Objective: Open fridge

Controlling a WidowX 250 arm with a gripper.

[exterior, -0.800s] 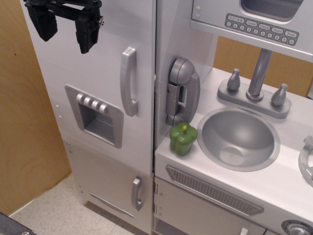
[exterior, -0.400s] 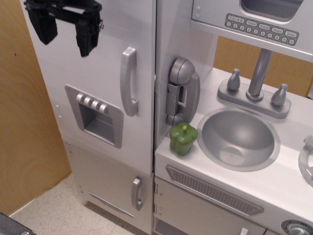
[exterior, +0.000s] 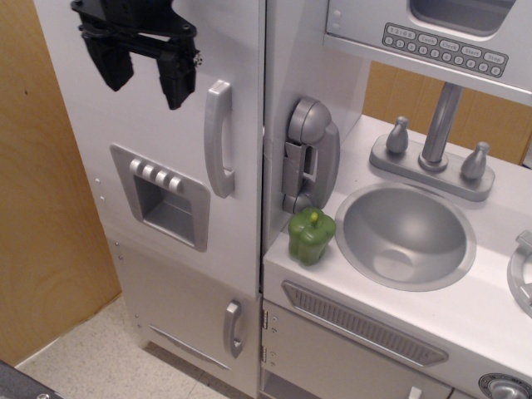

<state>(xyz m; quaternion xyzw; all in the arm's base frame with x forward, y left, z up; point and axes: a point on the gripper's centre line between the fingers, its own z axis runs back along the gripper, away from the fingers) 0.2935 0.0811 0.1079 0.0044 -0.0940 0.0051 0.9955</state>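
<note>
My gripper (exterior: pixel 145 73) had shifted right and a little lower across the fridge (exterior: pixel 166 166) door in the last moment, so it now hung in front of the upper door, just left of the top of the long handle (exterior: pixel 219 137). Its two black fingers (exterior: pixel 177 81) stood apart with nothing between them, and I could not tell whether they touched the door face. The door itself had not moved: it was shut, its right edge flush against the cabinet, the dispenser (exterior: pixel 165 197) below my tool unchanged. I judged I was closing on the handle, with the pull itself not yet begun. To the right, the toy phone (exterior: pixel 309 154), the green pepper (exterior: pixel 312 235) on the counter edge and the sink (exterior: pixel 407 234) lay just as before, well clear of the door's swing, as far as I could judge.
</note>
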